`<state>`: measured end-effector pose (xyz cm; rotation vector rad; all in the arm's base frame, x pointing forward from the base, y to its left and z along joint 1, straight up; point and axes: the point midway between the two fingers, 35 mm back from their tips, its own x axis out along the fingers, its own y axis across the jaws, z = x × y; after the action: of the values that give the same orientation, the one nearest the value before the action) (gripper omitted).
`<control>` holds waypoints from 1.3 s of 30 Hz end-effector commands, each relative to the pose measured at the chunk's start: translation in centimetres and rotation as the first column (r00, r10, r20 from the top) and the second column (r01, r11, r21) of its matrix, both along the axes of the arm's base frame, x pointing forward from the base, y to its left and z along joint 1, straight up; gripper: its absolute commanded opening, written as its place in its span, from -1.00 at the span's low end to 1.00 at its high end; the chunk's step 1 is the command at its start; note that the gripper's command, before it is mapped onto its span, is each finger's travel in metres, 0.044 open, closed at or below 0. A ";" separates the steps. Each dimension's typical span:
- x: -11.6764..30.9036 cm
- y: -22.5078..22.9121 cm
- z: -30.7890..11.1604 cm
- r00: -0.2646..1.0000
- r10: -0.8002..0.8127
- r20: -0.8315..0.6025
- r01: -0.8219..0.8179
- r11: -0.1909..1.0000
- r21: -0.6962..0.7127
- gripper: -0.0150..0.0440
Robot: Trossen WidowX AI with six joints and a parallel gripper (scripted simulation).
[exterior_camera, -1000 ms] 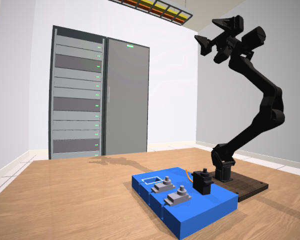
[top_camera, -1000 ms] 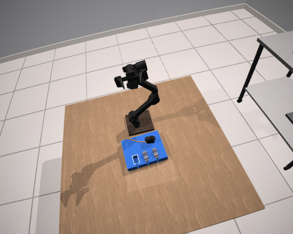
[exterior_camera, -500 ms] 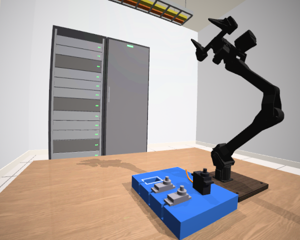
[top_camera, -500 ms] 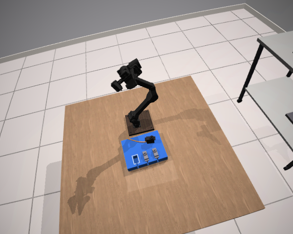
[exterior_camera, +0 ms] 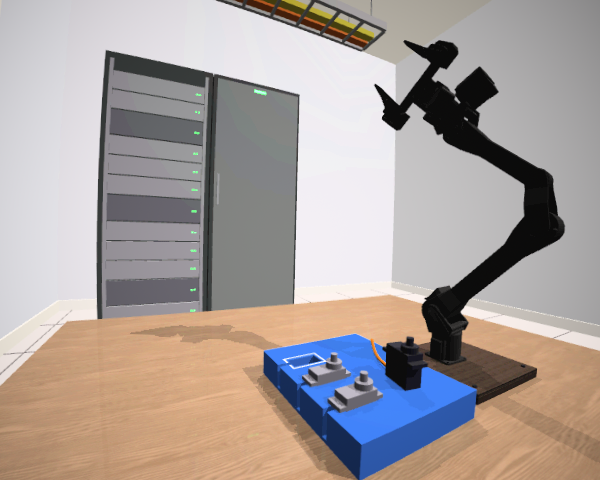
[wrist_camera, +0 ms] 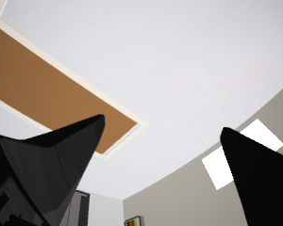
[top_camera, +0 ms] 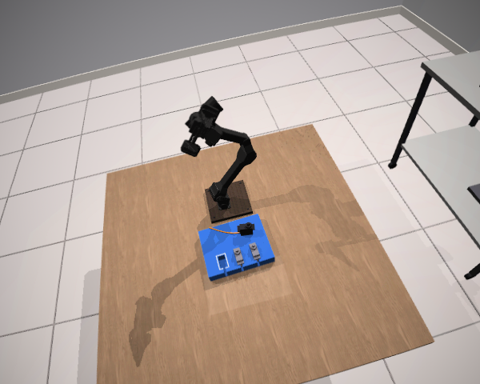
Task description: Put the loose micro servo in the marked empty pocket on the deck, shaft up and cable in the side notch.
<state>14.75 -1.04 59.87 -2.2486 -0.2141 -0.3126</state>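
Note:
The loose black micro servo (top_camera: 246, 229) (exterior_camera: 403, 365) stands upright on the blue deck (top_camera: 266, 242) (exterior_camera: 434, 405), on the side near the arm's base, its output shaft pointing up. Its orange cable (top_camera: 226, 231) (exterior_camera: 377, 353) stretches from the servo across the deck. The empty pocket (top_camera: 222, 261) (exterior_camera: 306, 361) is outlined in white near the opposite edge, with its side notch (top_camera: 226, 271) running to that edge. My gripper (exterior_camera: 390, 63) (wrist_camera: 164, 126) is wide open and empty, high above the deck and well away from the servo. In the wrist view neither servo nor deck shows.
Two grey servos (top_camera: 238, 257) (top_camera: 254, 251) (exterior_camera: 327, 372) (exterior_camera: 356, 395) sit in the deck beside the marked pocket. The arm's dark base plate (top_camera: 240, 198) (exterior_camera: 502, 369) is close behind the deck. A shelf table (top_camera: 451, 153) stands off to the right in the top view.

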 end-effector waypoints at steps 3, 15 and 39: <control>0.5 -1.6 -0.3 0.997 0.069 0.016 -0.071 0.974 0.213 1.00; 1.8 -4.0 -1.0 0.981 0.185 0.062 -0.187 0.804 0.565 1.00; 4.9 -6.9 -3.4 0.945 0.292 0.145 -0.250 0.362 0.898 1.00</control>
<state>19.23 -7.51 56.94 -1.1288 -0.3074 -0.1434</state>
